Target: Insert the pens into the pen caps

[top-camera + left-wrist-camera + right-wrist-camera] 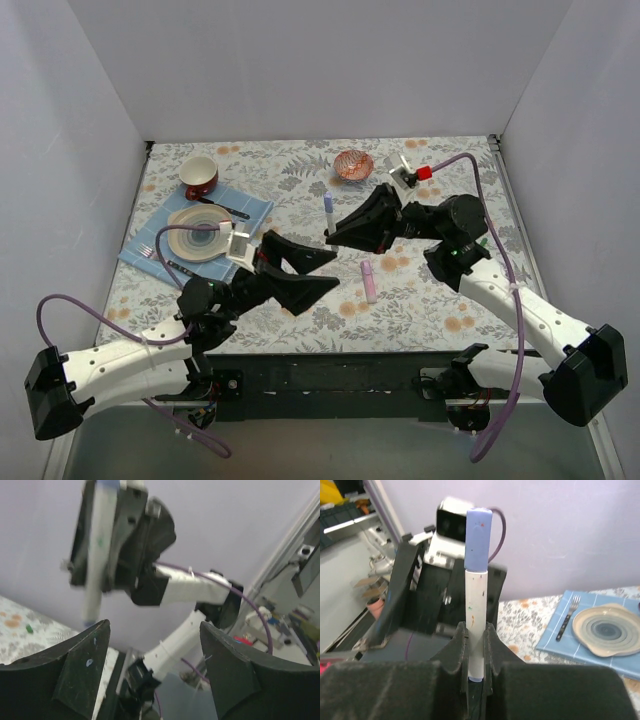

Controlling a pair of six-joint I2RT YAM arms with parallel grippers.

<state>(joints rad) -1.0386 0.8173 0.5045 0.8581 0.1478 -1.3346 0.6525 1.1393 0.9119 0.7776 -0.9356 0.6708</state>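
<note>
Counter (pixel 300 170): covered in a floral print, it carries everything below.
Placemat (pixel 255 205): blue, lying at the counter's 9 o'clock.
Plate (pixel 200 232): pale with dark rings, resting on the placemat.
Mug (pixel 199 176): red outside and white inside, at the plate's 12 o'clock, near the placemat's far edge.
Bowl (pixel 353 164): orange-patterned, at the counter's 12 o'clock.
Left claw (pixel 155 650): fingers spread wide with nothing between them. In the top view it points toward 3 o'clock near the counter's middle.
Right claw (pixel 476 632): pressed onto the lower barrel of the white pen (pixel 476 605). In the top view it points toward 9 o'clock, facing the left claw.
White pen: held off the counter, standing straight up out of the fingertips in the right wrist view, its barrel flecked with colour.
Pink marker (pixel 369 282): lies flat on the counter at the held pen's 5 o'clock. It runs along the 12-to-6 line and touches neither claw.
Purple-blue cap (pixel 478 540): sits on the white pen's free end.
</note>
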